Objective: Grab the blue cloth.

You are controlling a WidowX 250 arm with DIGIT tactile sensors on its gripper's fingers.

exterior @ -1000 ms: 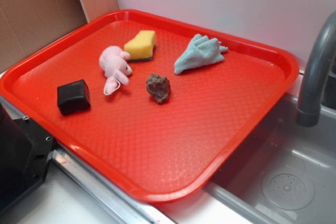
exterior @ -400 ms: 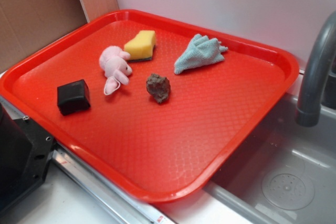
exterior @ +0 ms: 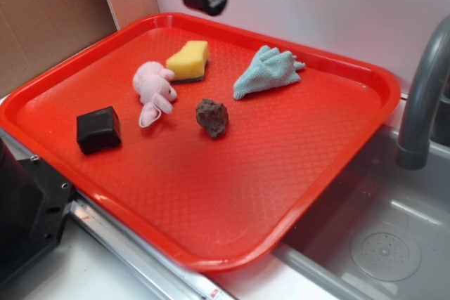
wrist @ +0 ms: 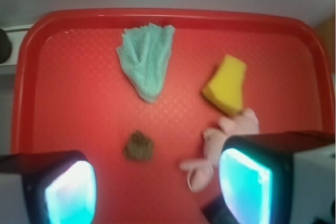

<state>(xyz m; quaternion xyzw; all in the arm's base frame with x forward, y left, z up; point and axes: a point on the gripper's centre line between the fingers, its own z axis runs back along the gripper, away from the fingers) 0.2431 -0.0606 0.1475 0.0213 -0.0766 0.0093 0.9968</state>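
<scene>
A big red tray is seen lying beside a grey sink, and a grey tap is seen at the right. Brown cardboard is stood behind the tray on the left. The gripper is held up in the air above the back left edge of the tray, and nothing is touched by it. Its two fingers are spread wide apart, with nothing held between them. The blue cloth is bunched up on the tray near the back rim, to the right of the yellow sponge. It is well apart from the gripper. A pink plush toy is laid just beside the sponge. A black block is set near the left rim. A small brown lump is found in the middle, between the toy and the cloth.
</scene>
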